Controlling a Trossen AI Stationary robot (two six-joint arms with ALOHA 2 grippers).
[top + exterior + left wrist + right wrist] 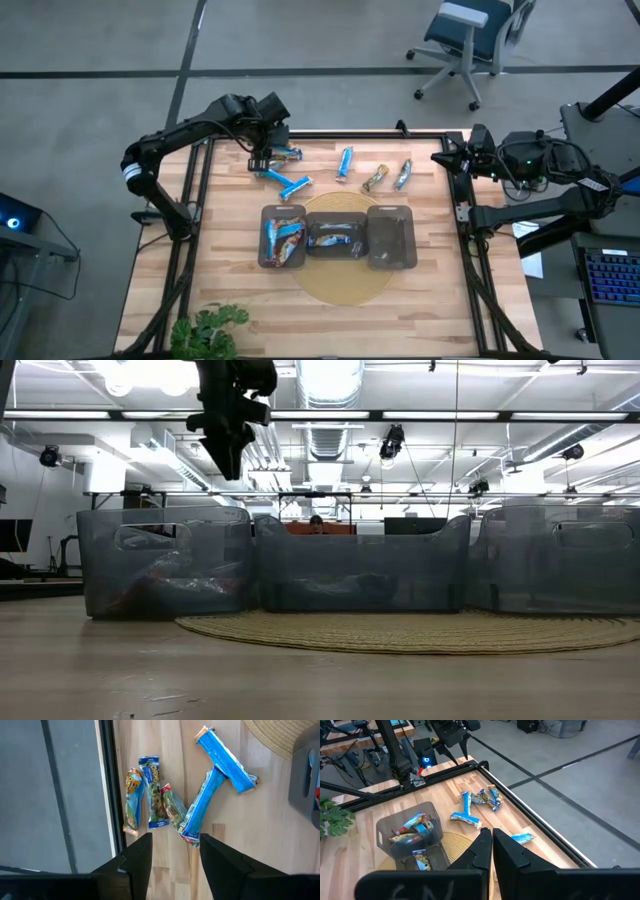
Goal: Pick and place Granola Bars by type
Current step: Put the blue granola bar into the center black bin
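Granola bars lie on the wooden table beyond three dark trays. At the far left is a cluster of three mixed-colour bars (pixel 155 790), and next to it two bright blue bars (pixel 202 807) lie crossed in a T. Further right lie a single blue bar (pixel 346 162) and two mixed bars (pixel 375 178) (pixel 403 174). The left tray (pixel 264 237) and the middle tray (pixel 336 218) hold bars. My left gripper (pixel 175 855) hangs open above the cluster, high off the table, touching nothing. My right gripper (pixel 491 845) is shut and waits at the table's right edge (pixel 445 157).
A third tray (pixel 391 237) stands to the right of the other two, the middle one on a round woven mat (pixel 340 285). A black frame rail (pixel 350 135) runs along the far edge close to the cluster. A plant (pixel 210 330) sits at the near left corner.
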